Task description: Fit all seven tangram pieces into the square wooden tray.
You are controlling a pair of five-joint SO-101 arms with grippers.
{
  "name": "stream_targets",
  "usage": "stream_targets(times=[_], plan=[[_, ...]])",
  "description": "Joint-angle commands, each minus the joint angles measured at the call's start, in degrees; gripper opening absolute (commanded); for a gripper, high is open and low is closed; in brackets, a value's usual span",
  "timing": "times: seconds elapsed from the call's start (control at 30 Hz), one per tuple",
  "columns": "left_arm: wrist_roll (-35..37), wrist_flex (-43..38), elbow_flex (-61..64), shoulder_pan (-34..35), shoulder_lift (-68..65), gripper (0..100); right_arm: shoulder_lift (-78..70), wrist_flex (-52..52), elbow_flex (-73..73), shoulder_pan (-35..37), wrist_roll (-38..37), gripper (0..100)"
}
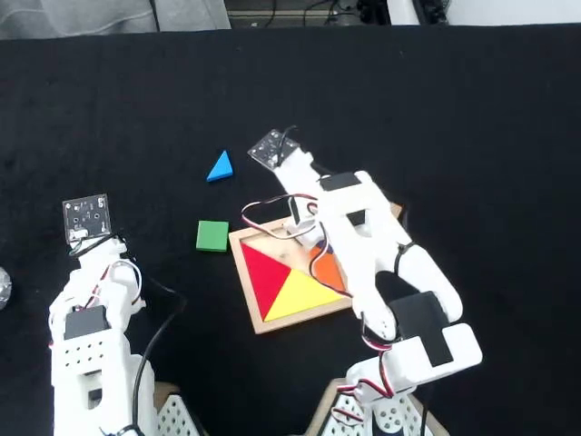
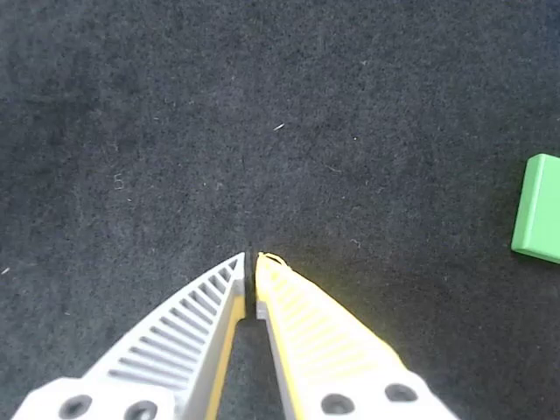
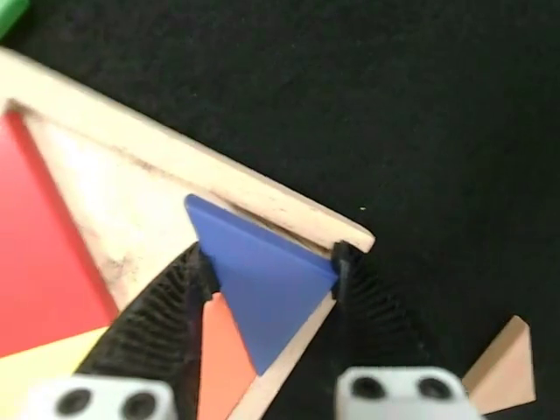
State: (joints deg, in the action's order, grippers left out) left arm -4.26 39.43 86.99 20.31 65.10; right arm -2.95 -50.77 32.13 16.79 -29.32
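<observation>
The square wooden tray (image 1: 245,283) holds a red triangle (image 1: 261,270), a yellow triangle (image 1: 300,295) and an orange piece (image 1: 327,269). My right arm (image 1: 363,241) stretches over the tray's far side. In its wrist view my right gripper (image 3: 269,262) is opening around a blue piece (image 3: 262,293), tilted at a corner of the tray (image 3: 175,153) above the orange piece (image 3: 223,350). A green square (image 1: 212,235) and a small blue triangle (image 1: 220,167) lie on the cloth left of the tray. My left gripper (image 2: 252,260) is shut on nothing over bare cloth, left of the green square (image 2: 538,208).
Black cloth covers the table. The left arm (image 1: 89,318) stands at the near left, apart from the tray. Open cloth spreads along the far side and to the right.
</observation>
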Motion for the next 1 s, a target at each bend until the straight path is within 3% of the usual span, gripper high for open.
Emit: stream_targets(times=[0.0,0.2,0.43,0.6,0.63,0.97], plan=[[-0.6,-0.9,-0.6,-0.6,0.3,3,3.8,-0.9,0.0,1.2,0.0,24.2],[-0.7,-0.9,-0.6,-0.6,0.3,3,5.3,-0.9,0.0,0.9,-0.1,24.7],[-0.7,-0.9,-0.6,-0.7,0.3,3,18.9,3.4,7.8,-1.7,0.4,23.9],[-0.7,-0.9,-0.6,-0.7,0.3,3,26.4,16.0,17.7,-0.3,0.5,6.4],[-0.7,-0.9,-0.6,-0.7,0.3,3,26.5,17.9,18.6,0.3,0.5,1.1],[-0.7,-0.9,-0.6,-0.7,0.3,3,12.3,18.5,11.5,1.0,0.5,1.1]])
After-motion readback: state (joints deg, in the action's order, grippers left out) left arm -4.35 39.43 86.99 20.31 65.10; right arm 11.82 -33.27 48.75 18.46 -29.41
